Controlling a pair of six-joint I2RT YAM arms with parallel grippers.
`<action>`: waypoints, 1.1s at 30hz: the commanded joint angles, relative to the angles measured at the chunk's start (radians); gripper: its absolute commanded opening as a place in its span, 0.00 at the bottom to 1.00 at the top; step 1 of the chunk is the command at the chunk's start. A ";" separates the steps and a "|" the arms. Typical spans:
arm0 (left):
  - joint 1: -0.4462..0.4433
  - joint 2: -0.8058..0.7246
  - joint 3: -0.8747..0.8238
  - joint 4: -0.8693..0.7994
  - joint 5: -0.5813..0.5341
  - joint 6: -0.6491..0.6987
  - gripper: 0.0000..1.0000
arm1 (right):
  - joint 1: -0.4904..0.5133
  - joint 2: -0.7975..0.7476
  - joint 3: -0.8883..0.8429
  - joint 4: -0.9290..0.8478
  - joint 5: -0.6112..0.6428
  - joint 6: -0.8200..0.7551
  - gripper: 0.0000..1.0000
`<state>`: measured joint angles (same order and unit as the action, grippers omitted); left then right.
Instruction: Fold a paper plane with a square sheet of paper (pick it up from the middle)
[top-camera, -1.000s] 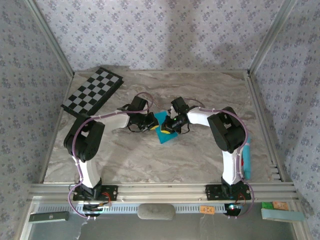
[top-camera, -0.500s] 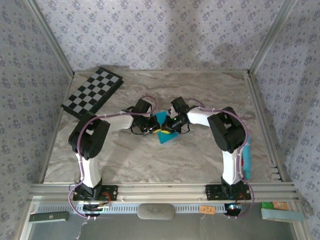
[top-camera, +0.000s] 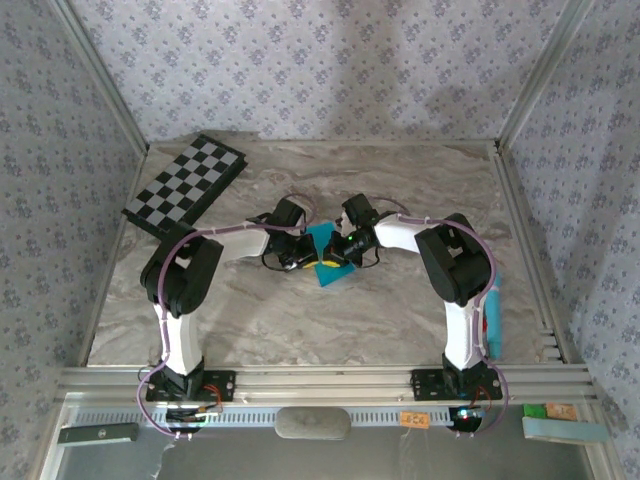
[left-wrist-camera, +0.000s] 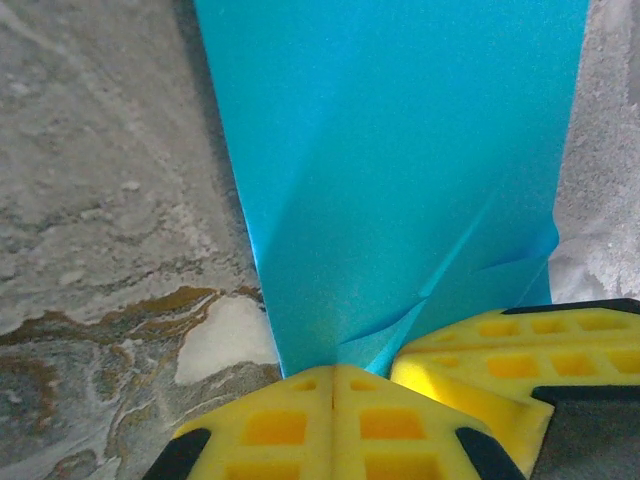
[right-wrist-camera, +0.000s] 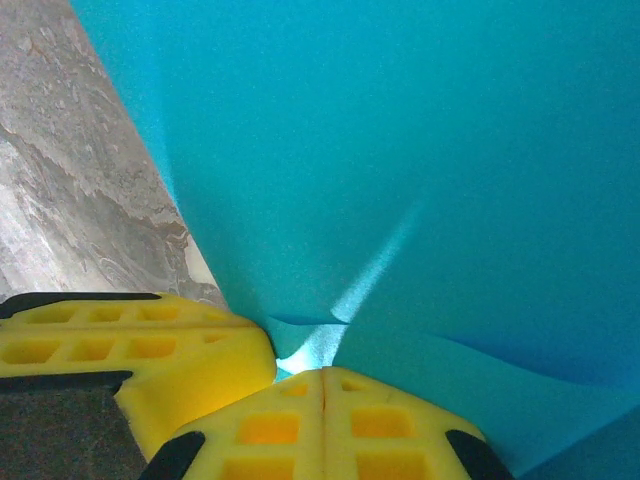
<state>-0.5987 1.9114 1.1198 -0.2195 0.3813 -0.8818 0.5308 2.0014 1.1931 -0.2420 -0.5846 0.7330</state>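
My left gripper (left-wrist-camera: 335, 372) and right gripper (right-wrist-camera: 322, 376) pinch the square sheet of paper (left-wrist-camera: 400, 150), which spreads just ahead of their tips, so I'd raise the 2 together slowly to avoid tearing.

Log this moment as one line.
left tool: shut on square sheet of paper | right tool: shut on same sheet | paper: creased at both pinches
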 joint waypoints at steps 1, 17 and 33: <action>-0.010 0.021 0.026 -0.069 -0.042 0.030 0.00 | 0.000 0.029 -0.009 -0.066 0.032 -0.002 0.04; -0.008 0.041 0.056 -0.152 -0.076 0.142 0.00 | -0.040 -0.091 0.008 -0.014 0.006 -0.096 0.06; 0.011 0.056 0.067 -0.163 -0.040 0.205 0.00 | -0.023 -0.007 -0.009 -0.024 -0.020 -0.143 0.06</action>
<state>-0.5957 1.9339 1.1862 -0.3244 0.3542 -0.6987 0.5022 1.9690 1.1751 -0.2367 -0.5915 0.6113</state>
